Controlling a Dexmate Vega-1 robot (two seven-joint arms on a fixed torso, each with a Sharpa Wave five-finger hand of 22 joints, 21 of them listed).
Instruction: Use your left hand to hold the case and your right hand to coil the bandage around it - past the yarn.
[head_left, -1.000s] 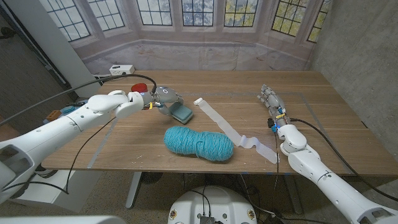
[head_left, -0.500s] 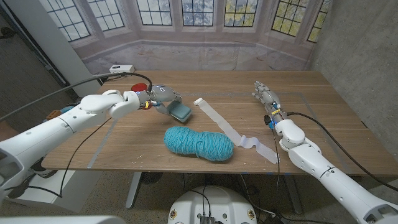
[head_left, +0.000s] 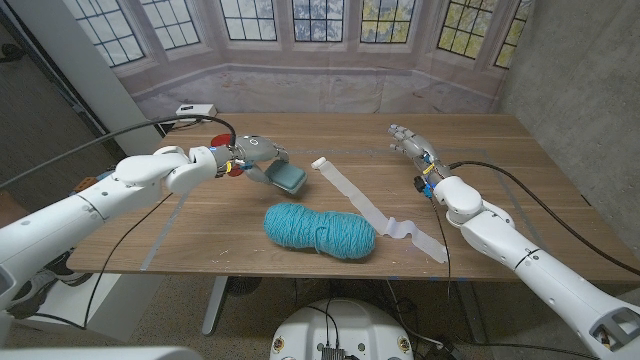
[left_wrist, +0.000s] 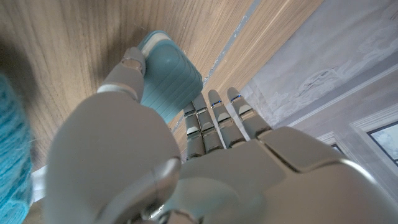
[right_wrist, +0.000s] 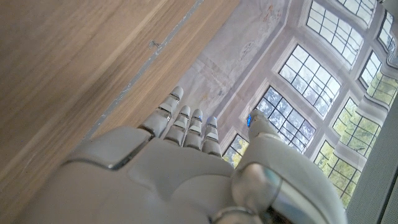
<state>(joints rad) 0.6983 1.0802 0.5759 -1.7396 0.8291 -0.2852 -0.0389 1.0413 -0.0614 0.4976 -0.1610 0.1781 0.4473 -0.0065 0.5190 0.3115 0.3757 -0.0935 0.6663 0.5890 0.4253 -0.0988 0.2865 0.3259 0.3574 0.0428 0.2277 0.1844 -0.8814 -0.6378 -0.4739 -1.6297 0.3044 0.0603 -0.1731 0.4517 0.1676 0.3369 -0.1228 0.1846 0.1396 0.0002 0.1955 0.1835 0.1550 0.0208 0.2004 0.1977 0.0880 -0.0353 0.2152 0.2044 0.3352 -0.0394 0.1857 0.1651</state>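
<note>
Your wooden table spans the middle of the head view, with a backdrop of arched windows across the top and a grey concrete wall at the right edge. At centre sits the teal yarn, and the white bandage runs diagonally from above it down to lower right, lying loose and rumpled on the wood, wrapped around nothing.

So here is where you stand: your left hand, left of centre, has the teal case gripped, fingers over its top and thumb on its side in the left wrist view, the case clear of the table surface. That half looks done. Your right hand, upper right of centre, hangs with fingers straight and spread, holding nothing, well apart from the bandage. By my read, the pick-up and every turn of the coil are all yet to do.

A red object peeks out behind your left wrist.
</note>
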